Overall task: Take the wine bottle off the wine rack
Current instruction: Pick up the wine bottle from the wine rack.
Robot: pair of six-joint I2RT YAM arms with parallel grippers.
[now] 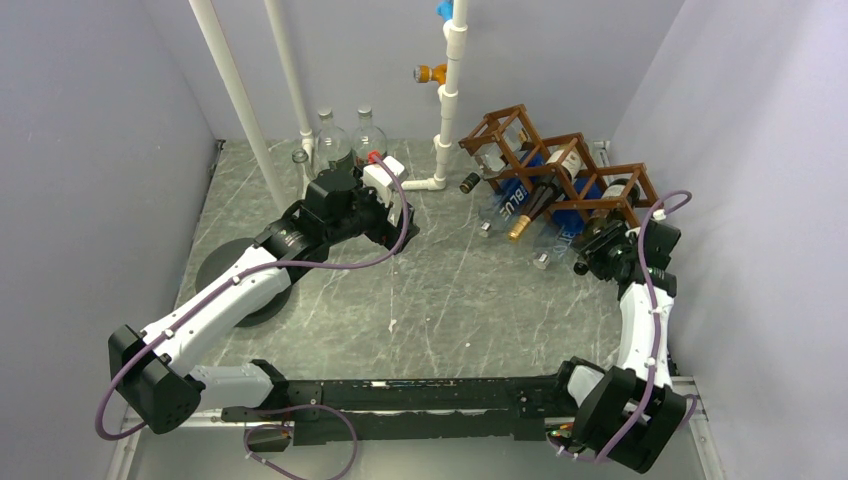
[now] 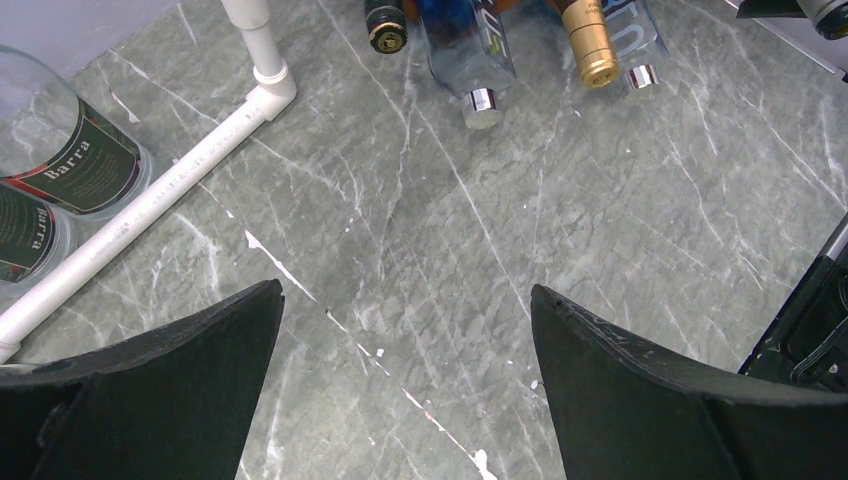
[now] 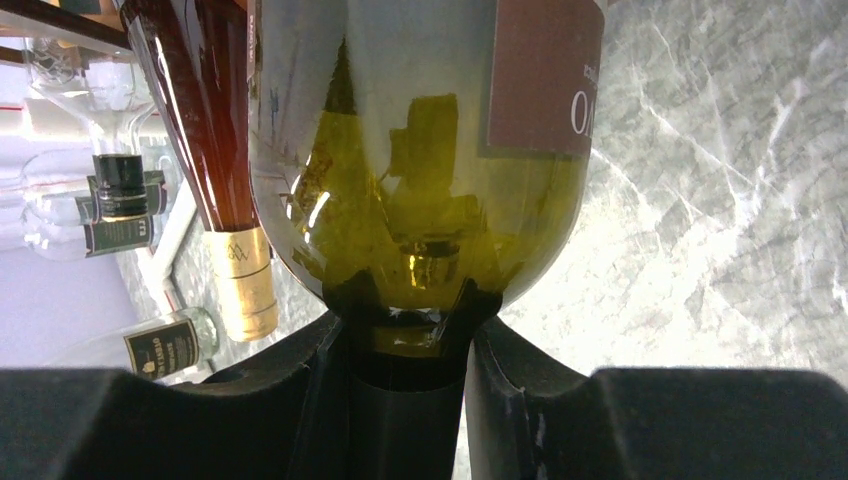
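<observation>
Pale lilac walls close in a grey marble-patterned worktop (image 1: 450, 290), and white PVC pipes (image 1: 452, 90) stand along the far side. The wine rack (image 1: 583, 140) sits at the far right, its brown slats forming diamond cells loaded with several bottles whose necks point out toward the near left.

The wine bottle (image 3: 420, 180) in question is the green-glass one in the rightmost cell. Its body lies inside the lattice and its neck sticks out toward the arms. The right gripper (image 3: 405, 330) is clamped on that neck just below the shoulder, with a finger pressed against each side. A gold-foiled bottle (image 1: 528, 212) lies just beside it in the next cell.

The left gripper (image 2: 405, 290) hangs spread wide and empty over bare worktop at the far centre, well apart from the rack. Two clear Barra bottles (image 2: 80, 160) stand off to its left.

The grasp looks complete, so the step in hand appears to be the withdrawal itself, with the bottle not yet out. The next move probably calls for a straight pull along the bottle's own axis, toward the near left. That should let the wide body slide out of the cell without levering on the slats or knocking the neighbouring bottle. With all the weight hanging beyond a grip on smooth glass, the bottle may sag or twist once it leaves the cell.
</observation>
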